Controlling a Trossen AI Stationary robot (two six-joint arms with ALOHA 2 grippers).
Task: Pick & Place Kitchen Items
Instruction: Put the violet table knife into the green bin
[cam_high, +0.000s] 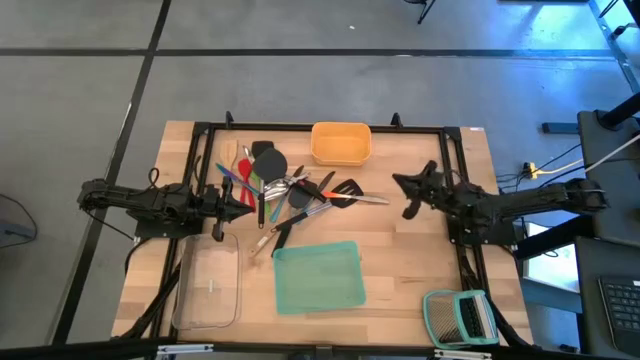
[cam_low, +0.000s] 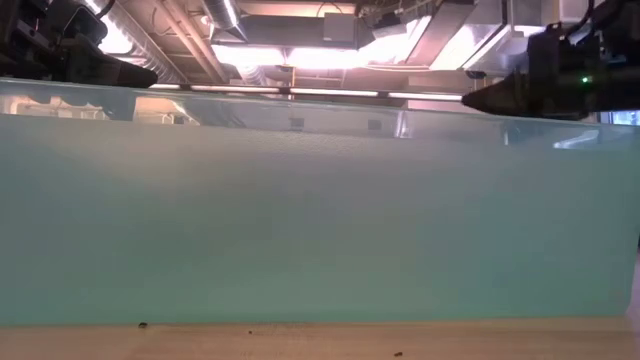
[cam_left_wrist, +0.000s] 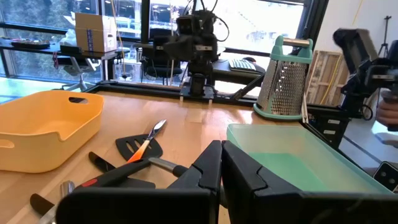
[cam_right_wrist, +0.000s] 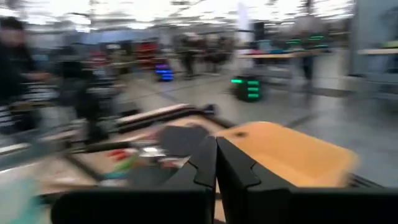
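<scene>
Left gripper (cam_high: 243, 207): at the left side of the table, just beside the left edge of the pile; fingers pressed together, holding nothing (cam_left_wrist: 221, 171).
Clear tray (cam_high: 210, 285): near-left corner, below the left arm.
Kitchen items (cam_high: 285, 195): a heap of long-handled utensils in the middle of the table, between the two arms, none lifted.
Slotted turner (cam_high: 343, 190): at the pile's right edge, flat on the wood.
Yellow tray (cam_high: 340, 142): far side, just beyond the pile.
Teal tray (cam_high: 316, 276): near side, centre.
Right gripper (cam_high: 412, 194): right of the pile, well apart from it; fingers closed together and empty (cam_right_wrist: 216, 165).
Box grater: near-right corner.
</scene>
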